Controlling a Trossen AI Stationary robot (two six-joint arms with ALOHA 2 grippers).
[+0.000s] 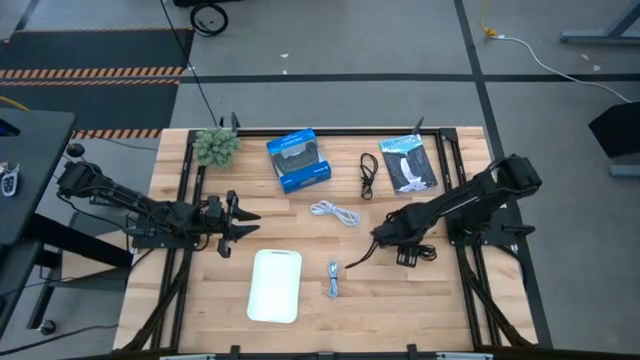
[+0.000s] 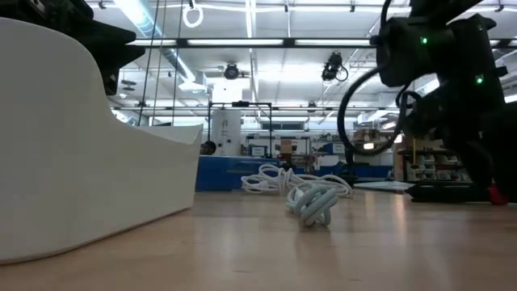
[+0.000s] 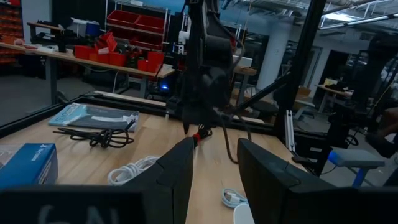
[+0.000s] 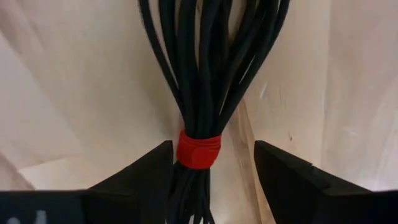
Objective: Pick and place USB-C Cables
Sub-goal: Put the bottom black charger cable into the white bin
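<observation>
My right gripper (image 1: 383,238) hovers right of the table's middle, open around the black cable with the red tie (image 1: 357,259). The bluish-grey cable (image 1: 333,278) lies coiled on the wood next to the white tray (image 1: 275,285) and shows close up in the low view (image 2: 315,202). On the wood farther back lie the white cable (image 1: 337,212) and the plain black cable (image 1: 367,175). My left gripper (image 1: 235,222) waits open over the table's left part, touching nothing. My right gripper is open over the black bundle, with its red tie (image 4: 199,149) between the two fingers (image 4: 146,171). The fingers slant down toward the table's left side and stand on either side of the bundle. The strands (image 3: 231,146) lie on the wood below the gripper.
A blue box (image 1: 298,160) and a dark flat packet with white print (image 1: 408,163) sit near the far edge, with a small green plant (image 1: 215,145) at the far left corner. Dark frame rails run along the table's left and right sides.
</observation>
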